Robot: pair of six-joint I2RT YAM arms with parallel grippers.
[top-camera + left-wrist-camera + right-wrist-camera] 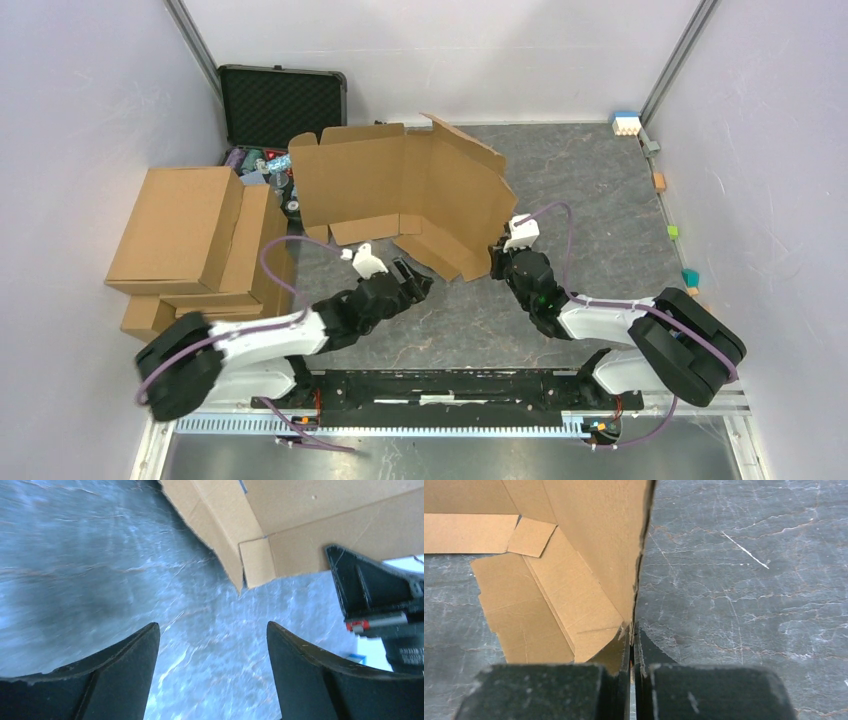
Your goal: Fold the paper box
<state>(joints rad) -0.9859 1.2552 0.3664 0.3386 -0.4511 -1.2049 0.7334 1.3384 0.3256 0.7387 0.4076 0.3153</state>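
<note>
The paper box (400, 185) is a brown die-cut cardboard sheet in the middle of the table, its back panel and right panel standing up and small flaps lying at the front. My right gripper (497, 262) is shut on the near lower edge of the right panel (599, 555), pinched thin between the jaws (632, 637). My left gripper (424, 283) hovers open just in front of the front flaps. Its fingers (135, 655) stand wide apart over bare table, with a cardboard corner (255, 565) beyond them, untouched.
A pile of ready-made brown cartons (190, 240) sits at the left. An open black foam-lined case (282, 100) stands at the back left, with small clutter (262, 165) before it. Small coloured blocks (626, 122) line the right edge.
</note>
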